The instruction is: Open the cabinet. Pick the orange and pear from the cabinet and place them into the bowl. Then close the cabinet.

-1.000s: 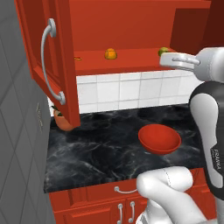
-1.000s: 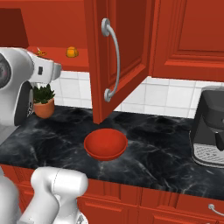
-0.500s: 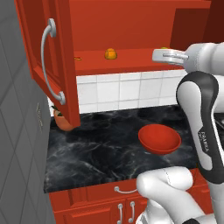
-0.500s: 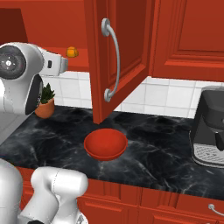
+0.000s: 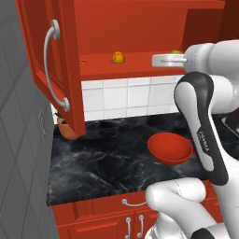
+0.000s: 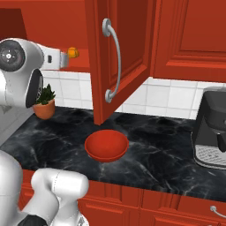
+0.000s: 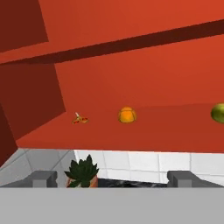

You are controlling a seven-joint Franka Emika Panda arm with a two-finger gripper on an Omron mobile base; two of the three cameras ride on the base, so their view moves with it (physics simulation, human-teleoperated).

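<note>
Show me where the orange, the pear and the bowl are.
orange (image 7: 127, 115), hand view, centre of the fruit.
pear (image 7: 219, 113), hand view, visible left side at the frame edge.
bowl (image 6: 106, 144), right base view, inner wall.

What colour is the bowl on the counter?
The bowl is glossy red, clearest in the right base view.

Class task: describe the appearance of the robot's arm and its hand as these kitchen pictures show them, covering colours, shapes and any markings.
The arm is glossy white, built of rounded, tube-like segments with dark joints; a dark grey disc caps one joint in the right base view. A small dark line of lettering runs along one link. The hand is a slim, pale grey-white block. In the hand view its two finger tips look small, dark grey and squared.
</note>
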